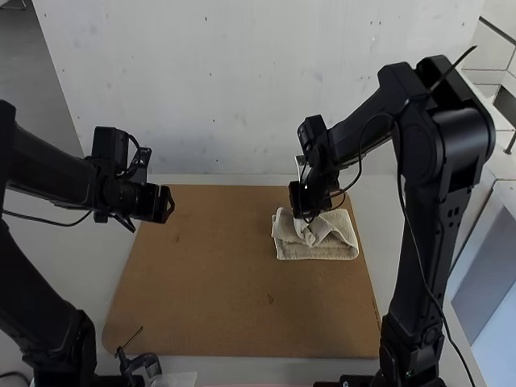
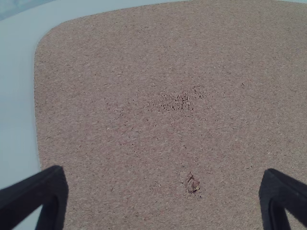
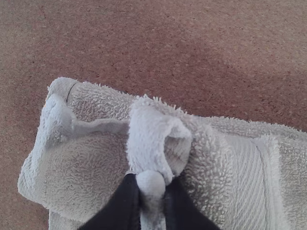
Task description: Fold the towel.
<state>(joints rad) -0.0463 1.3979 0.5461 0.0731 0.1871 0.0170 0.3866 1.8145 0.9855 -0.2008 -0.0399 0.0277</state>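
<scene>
The light towel (image 1: 332,242) lies folded in layers on the right part of the brown board, its top layer rumpled near the middle. Over its far left part is my right gripper (image 1: 305,218). In the right wrist view, that right gripper (image 3: 151,191) is shut on a pinched, raised bit of the top layer of the towel (image 3: 86,167). My left gripper (image 1: 168,205) hangs over the board's far left corner, away from the towel. Its wrist view has the left gripper (image 2: 165,191) wide open with nothing between its fingers.
The brown board (image 1: 218,298) covers the middle of the white table (image 1: 371,218). A small dark clamp-like object (image 1: 141,363) sits at the board's near left edge. A pale wall rises behind the table.
</scene>
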